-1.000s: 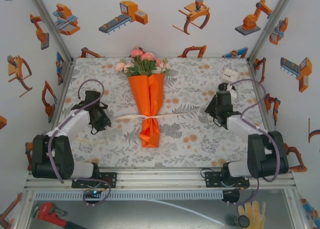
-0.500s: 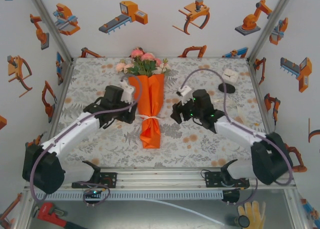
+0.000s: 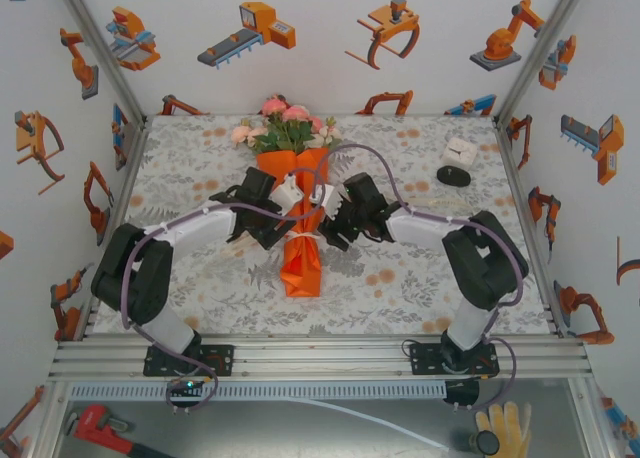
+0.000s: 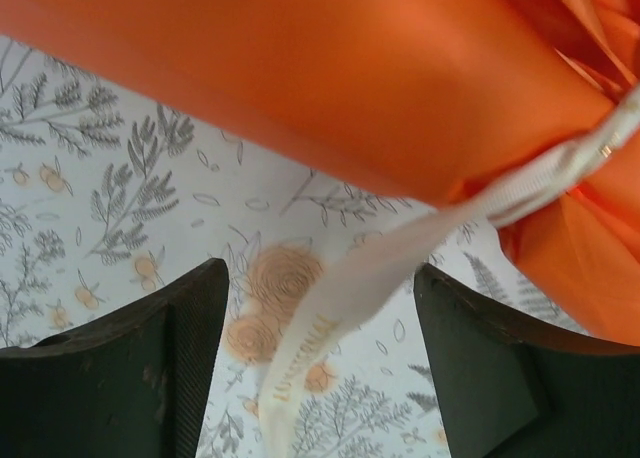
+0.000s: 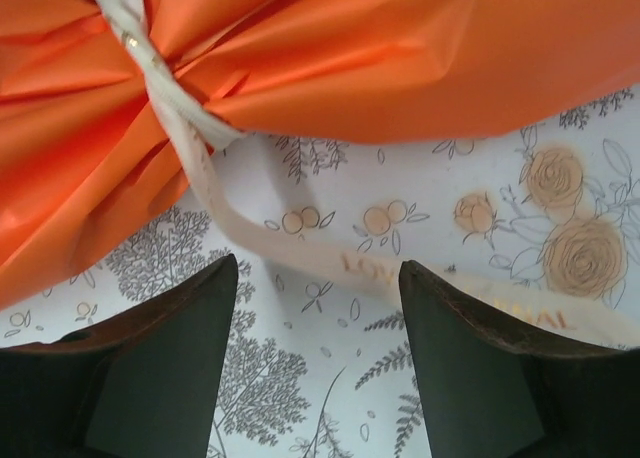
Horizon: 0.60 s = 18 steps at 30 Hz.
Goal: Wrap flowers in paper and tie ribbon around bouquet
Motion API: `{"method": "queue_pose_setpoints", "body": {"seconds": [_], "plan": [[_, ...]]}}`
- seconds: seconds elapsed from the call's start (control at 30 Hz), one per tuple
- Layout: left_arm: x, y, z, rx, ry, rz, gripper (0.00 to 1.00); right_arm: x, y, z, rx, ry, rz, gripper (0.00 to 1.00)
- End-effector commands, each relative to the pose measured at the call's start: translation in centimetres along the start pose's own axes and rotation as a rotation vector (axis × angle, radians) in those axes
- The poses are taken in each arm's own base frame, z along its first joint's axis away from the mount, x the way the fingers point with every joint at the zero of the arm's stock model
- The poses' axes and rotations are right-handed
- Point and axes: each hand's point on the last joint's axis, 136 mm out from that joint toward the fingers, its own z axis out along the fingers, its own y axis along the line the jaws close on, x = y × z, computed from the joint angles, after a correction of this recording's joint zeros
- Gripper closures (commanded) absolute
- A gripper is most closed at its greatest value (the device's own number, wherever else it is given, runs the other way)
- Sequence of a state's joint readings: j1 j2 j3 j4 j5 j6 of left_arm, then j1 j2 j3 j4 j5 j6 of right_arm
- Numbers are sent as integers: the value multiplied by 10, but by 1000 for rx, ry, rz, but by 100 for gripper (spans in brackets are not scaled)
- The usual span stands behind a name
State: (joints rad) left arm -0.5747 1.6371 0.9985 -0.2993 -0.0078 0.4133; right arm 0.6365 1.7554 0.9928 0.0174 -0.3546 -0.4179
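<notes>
Two robot arms are flanking an orange-wrapped bouquet point(image 3: 301, 266) lying mid-surface point(image 3: 420, 278), blooms at its far end.
Left end effector point(image 4: 320, 373) is hovering partly open, holding nothing, a ribbon point(image 4: 335, 313) tail running between its fingers point(image 4: 110, 378); right end effector point(image 5: 318, 353) is likewise partly open and empty beside the tied waist.

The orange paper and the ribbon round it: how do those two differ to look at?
The paper is bright orange and plain; the ribbon is cream-white with faint lettering along it. The paper is a broad sheet; the ribbon is a narrow strip. The paper is pinched into creases at the waist; the ribbon is drawn tight round it there, its loose tails lying on the patterned cloth. Both are thin and bend easily.
</notes>
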Motion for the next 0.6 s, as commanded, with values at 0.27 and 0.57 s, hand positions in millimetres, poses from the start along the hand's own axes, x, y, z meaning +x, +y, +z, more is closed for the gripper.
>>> {"method": "queue_pose_setpoints", "body": {"seconds": [0.27,0.57], "plan": [[-10,-8,13,58,-8,4,90,15,9,26,-11,32,58,66],[7,6,-21,-45,46,-498,100,37,-65,-13,524,-237,710,100]]}}
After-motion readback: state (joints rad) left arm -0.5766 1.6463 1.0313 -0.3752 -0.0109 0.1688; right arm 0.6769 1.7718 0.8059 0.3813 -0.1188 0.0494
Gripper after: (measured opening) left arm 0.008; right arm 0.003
